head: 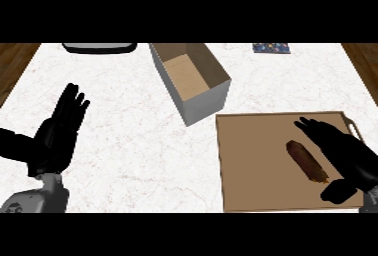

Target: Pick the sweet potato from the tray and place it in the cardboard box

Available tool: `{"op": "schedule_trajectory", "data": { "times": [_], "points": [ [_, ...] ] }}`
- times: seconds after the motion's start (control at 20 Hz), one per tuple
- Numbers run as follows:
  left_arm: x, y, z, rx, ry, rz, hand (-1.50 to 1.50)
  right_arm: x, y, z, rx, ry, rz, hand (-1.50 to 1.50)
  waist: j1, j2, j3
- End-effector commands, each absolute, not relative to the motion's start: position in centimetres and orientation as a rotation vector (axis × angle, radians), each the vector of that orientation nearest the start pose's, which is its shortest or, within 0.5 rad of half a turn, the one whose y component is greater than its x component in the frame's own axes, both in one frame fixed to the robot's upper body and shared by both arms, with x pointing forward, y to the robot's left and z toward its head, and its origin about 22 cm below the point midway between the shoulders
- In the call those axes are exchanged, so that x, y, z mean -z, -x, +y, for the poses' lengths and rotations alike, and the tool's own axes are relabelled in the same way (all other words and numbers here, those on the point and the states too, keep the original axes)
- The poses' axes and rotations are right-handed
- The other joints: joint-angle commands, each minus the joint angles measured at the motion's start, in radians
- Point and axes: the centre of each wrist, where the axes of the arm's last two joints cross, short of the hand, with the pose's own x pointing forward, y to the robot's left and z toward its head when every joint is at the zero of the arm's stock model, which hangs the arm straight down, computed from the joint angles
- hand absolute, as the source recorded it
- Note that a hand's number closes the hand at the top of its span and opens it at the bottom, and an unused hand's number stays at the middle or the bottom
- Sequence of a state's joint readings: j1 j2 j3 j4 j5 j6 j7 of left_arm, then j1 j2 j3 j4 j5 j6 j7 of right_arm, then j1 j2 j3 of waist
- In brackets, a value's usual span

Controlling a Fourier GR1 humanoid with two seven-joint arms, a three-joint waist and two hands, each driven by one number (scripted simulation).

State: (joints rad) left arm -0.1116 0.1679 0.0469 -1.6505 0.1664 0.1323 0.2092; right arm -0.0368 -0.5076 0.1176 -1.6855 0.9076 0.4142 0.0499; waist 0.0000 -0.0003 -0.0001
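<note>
The right hand (343, 152) lies open, fingers straight, over the tray (251, 165); the left hand (59, 130) rests open well left of it

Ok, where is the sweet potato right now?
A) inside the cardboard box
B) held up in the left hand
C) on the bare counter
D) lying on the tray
D: the sweet potato lies flat on the tray, just beside the open right hand and well apart from the cardboard box.
</note>
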Motion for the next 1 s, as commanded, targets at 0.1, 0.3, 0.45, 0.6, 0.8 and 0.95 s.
{"op": "schedule_trajectory", "data": {
  "times": [0.1, 0.3, 0.45, 0.6, 0.8, 0.95],
  "points": [
    [-5.2, -27.1, 27.3, -0.120, -0.059, -1.549, 0.00, -5.9, -24.2, -28.7, -1.394, 0.765, -1.101, -1.50, -0.001, 0.000, 0.000],
    [-6.3, -25.5, 25.0, -0.110, -0.067, -1.529, 0.00, -5.9, -25.0, -30.7, -1.402, 0.773, -1.056, -1.50, 0.000, -0.001, 0.000],
    [-5.2, -26.1, 26.7, -0.115, -0.063, -1.542, 0.00, -5.3, -26.5, -27.9, -1.395, 0.782, -1.054, -1.50, 0.001, 0.000, 0.000],
    [-7.1, -27.3, 26.9, -0.126, -0.075, -1.539, 0.00, -4.4, -25.3, -29.1, -1.418, 0.769, -1.054, -1.50, -0.001, 0.000, 0.000],
    [-6.1, -26.7, 25.6, -0.122, -0.060, -1.546, 0.00, -1.8, -25.3, -29.9, -1.411, 0.760, -1.054, -1.50, 0.000, 0.000, 0.000],
    [-7.6, -26.4, 25.9, -0.094, -0.055, -1.534, 0.00, -3.2, -26.7, -31.0, -1.416, 0.758, -1.050, -1.50, 0.000, 0.000, 0.000]
  ]
}}
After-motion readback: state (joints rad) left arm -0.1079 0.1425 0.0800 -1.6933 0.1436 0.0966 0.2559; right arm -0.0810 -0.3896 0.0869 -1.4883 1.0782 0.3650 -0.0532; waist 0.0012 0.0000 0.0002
